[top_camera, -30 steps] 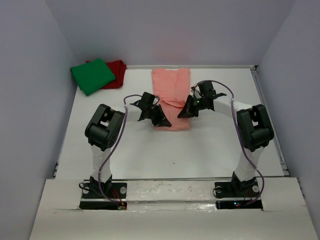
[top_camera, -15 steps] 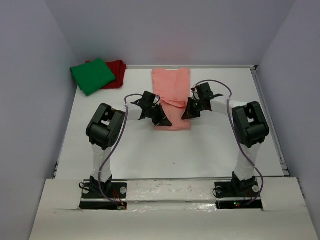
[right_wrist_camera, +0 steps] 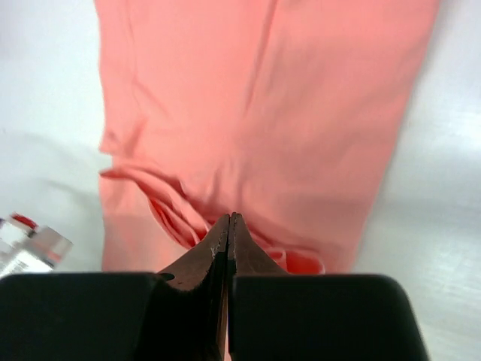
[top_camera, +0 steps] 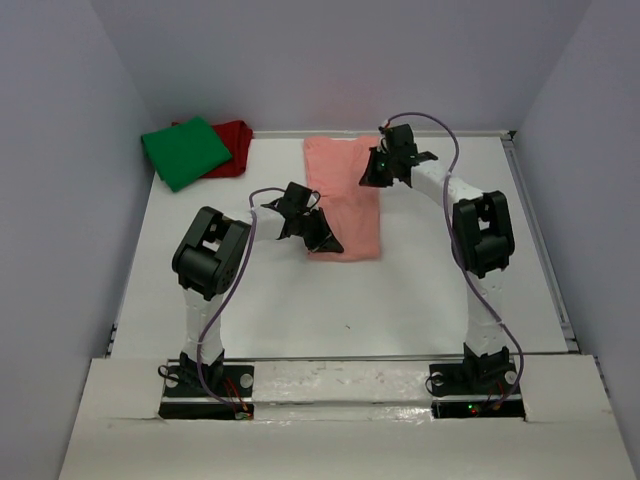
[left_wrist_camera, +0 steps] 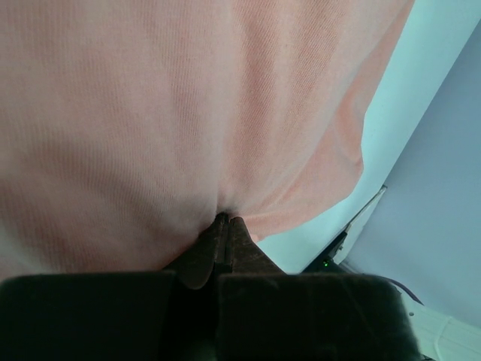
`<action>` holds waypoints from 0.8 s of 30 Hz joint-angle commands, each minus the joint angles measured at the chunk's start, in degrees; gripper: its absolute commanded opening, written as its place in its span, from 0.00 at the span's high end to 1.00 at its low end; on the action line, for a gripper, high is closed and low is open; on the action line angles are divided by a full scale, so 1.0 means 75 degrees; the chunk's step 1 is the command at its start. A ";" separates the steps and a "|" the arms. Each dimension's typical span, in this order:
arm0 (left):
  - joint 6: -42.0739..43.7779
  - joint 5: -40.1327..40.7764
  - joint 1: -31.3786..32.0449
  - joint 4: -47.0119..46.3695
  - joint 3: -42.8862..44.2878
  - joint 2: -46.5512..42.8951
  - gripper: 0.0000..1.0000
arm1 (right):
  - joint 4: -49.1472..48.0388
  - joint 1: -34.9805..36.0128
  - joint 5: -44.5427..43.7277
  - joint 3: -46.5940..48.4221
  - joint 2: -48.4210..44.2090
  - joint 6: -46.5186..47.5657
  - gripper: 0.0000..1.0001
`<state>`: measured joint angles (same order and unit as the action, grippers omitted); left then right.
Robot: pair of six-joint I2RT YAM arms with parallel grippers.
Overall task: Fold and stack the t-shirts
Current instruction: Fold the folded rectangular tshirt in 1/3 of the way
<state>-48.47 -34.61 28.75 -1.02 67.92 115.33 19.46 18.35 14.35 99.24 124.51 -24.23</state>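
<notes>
On the white table [top_camera: 250, 300] the salmon-pink t-shirt [top_camera: 340, 190] runs near-to-far, left fingers clamped on it and right fingers shut above it.

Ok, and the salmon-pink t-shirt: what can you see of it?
The salmon-pink t-shirt is soft plain knit, folded into a long narrow strip lying flat on the white table. The shut left gripper pinches its near left edge, cloth puckering at the tips. The shut right gripper moves above its far right part; a grip there is unclear.
</notes>
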 commanded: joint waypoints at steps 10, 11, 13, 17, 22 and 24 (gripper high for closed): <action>0.0181 0.0068 -0.0037 0.0417 0.0213 -0.0213 1.00 | 0.0849 -0.0525 -0.0121 0.1618 -0.0334 0.0488 1.00; 0.0228 0.0068 -0.0037 0.0452 0.0271 -0.0225 1.00 | 0.0908 -0.0525 -0.0051 0.1430 -0.0498 0.0453 1.00; 0.0356 0.0115 -0.0049 0.0697 0.0634 -0.0271 1.00 | 0.1002 -0.0525 0.0207 0.0962 -0.1060 0.0302 1.00; 0.0708 0.0255 -0.0037 0.1258 0.1512 -0.0400 1.00 | 0.1108 -0.0525 0.1050 -0.0526 -0.2091 -0.0061 0.96; 0.1339 0.0629 -0.0037 0.2499 0.3104 -0.0482 1.00 | 0.1307 -0.0525 0.2548 -0.2609 -0.3239 -0.0449 0.25; 0.1493 0.0782 -0.0025 0.2818 0.3388 -0.0529 0.96 | 0.1307 -0.0525 0.2855 -0.3140 -0.3545 -0.0578 0.07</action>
<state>-41.50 -30.35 28.73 12.71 88.29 115.28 28.40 13.98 27.42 80.90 102.26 -26.20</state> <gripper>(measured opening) 0.016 0.815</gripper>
